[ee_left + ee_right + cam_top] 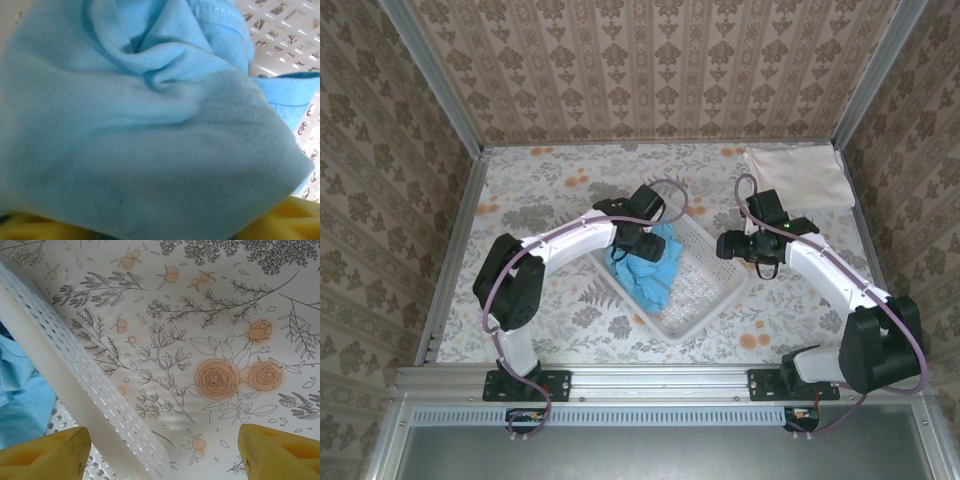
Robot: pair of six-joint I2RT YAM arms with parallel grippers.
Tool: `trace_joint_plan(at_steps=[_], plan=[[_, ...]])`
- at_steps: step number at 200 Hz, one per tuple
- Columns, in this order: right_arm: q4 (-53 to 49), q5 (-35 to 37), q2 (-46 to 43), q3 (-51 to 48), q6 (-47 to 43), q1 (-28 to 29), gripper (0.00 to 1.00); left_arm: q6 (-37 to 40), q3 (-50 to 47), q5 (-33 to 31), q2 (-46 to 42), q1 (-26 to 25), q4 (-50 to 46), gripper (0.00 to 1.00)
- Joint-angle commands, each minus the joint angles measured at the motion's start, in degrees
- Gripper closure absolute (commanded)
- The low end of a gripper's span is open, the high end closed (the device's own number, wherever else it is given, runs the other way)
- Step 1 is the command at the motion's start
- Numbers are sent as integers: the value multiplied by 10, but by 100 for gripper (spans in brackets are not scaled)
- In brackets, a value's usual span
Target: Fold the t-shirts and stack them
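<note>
The left tool [643,243] sat in the crumpled, soft light blue t-shirt [150,125] inside the white perforated basket [720,300] at the centre of the table [540,190]; its grip could not be told. The right tool [724,245] stood open astride the basket rim. The flat cream-white t-shirt [798,175] lay at the far right corner.

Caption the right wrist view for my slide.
Right end effector open above basket rim; blue shirt inside, floral table beyond.

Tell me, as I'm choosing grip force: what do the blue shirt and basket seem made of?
Blue shirt: soft matte knit cloth, likely cotton; it bunches in folds with a fine fuzzy surface. Basket: apparently stiff white plastic, faintly glossy, with moulded slots.
</note>
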Motion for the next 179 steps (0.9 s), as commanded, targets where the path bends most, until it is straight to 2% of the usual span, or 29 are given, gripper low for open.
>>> trace_joint_plan(at_steps=[1,15,50,82,106,144,179], plan=[[-19,-9,16,13,-13,6,22,1,20,3,-1,-1,-4,58],[-20,-18,24,16,-15,9,25,2,24,-3,-11,-1,0,74],[-22,-27,48,18,-19,17,38,10,16,-17,-76,-1,32,100],[-16,-55,56,22,-15,21,58,18,-7,-31,-192,-1,104,100],[0,-84,62,33,9,25,79,21,-12,-69,-282,0,150,100],[77,-90,96,77,95,75,84,12,4,-116,-391,16,184,100],[96,-70,229,216,135,141,84,0,-1,-161,-480,34,197,100]])
